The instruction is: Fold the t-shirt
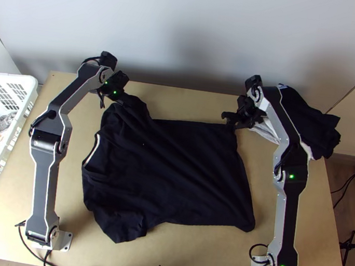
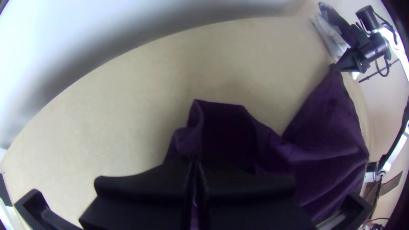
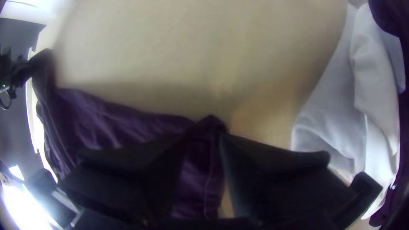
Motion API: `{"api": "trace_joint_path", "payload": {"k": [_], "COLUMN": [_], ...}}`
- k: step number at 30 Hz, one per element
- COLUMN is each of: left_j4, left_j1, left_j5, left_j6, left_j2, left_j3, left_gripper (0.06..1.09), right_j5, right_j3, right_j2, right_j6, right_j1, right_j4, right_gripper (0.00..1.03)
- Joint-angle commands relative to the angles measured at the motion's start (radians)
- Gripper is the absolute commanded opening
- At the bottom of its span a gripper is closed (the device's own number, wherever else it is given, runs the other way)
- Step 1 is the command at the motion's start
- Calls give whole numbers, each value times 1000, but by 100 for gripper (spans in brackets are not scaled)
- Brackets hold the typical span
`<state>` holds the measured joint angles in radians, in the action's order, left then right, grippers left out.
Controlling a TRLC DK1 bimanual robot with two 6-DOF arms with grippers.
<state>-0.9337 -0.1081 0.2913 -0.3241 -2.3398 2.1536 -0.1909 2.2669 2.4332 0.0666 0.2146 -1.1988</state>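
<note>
The dark t-shirt (image 1: pixel 172 169) lies spread with a rumpled left part, its far left part raised at my left gripper (image 1: pixel 121 99). In the left wrist view, the fingers of my left gripper (image 2: pixel 195 164) are together on the dark cloth (image 2: pixel 226 127). At the shirt's far right corner is my right gripper (image 1: pixel 231 120). Seen in the right wrist view, my right gripper (image 3: pixel 205 138) has its fingers apart, with the corner cloth (image 3: pixel 198 179) and a strip of table between them. A light-coloured edge runs along the shirt's left side.
A white basket (image 1: pixel 3 162) stands at the left edge of the wooden table (image 1: pixel 187 255). Dark and white cloths (image 1: pixel 312 124) lie piled at the far right, beneath and beside the right arm. Cables run along the near edge.
</note>
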Motion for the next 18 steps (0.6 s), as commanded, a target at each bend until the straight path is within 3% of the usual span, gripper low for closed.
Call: {"api": "trace_joint_path", "payload": {"k": [1,18], "left_j4": [-1,-25], "left_j1": [2,1], "left_j5": [2,16], "left_j6": [0,7], "left_j2": [19,221], "left_j3": [-14,-103], "left_gripper": [9,9], "right_j5": [5,15], "right_j3": [3,-61], "right_j2": [-6,-99], "right_j6": [10,9], "right_j1": [0,0], "right_j4": [41,38], "right_gripper": [3,3]}}
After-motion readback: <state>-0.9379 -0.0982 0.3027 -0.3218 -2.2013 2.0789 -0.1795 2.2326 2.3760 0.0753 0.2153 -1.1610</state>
